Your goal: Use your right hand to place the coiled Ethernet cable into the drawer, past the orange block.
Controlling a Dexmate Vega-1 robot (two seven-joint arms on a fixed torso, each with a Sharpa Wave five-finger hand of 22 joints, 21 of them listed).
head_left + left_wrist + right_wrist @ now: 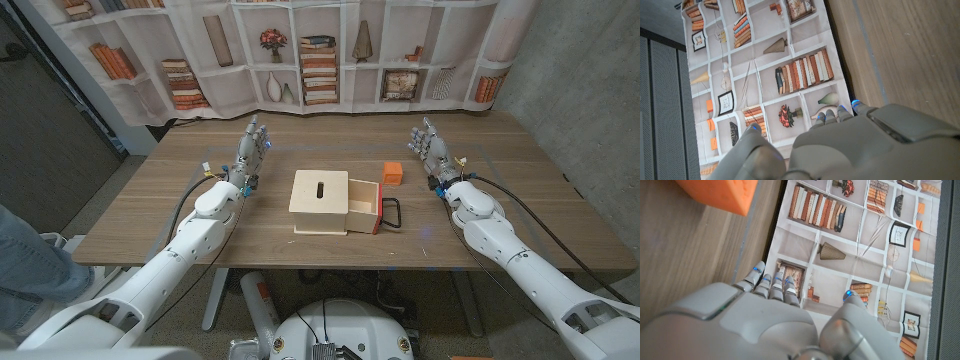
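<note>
- A black handle is fixed to the front of the open drawer [363, 205] of the wooden box [320, 200]; the orange block [392, 173] sits just behind.
- Right hand [430, 147] holds nothing, fingers apart, near the block.
- Left hand [252, 150] likewise empty, fingers spread.
- Judged step: nothing grasped yet; next, reach the right hand to the cable.

— What sits at the middle of the wooden desk [150, 215]?
— A pale wooden box with a slot in its top [319, 202], its red-fronted drawer [364, 206] pulled open toward the robot's right.

— And the cable?
— No cable is in view; the black thing at the drawer's front is its handle.

— The block?
— A small orange cube-shaped block [392, 173] stands on the desk beyond the drawer, near the right robot hand [432, 151], apart from it.
</note>
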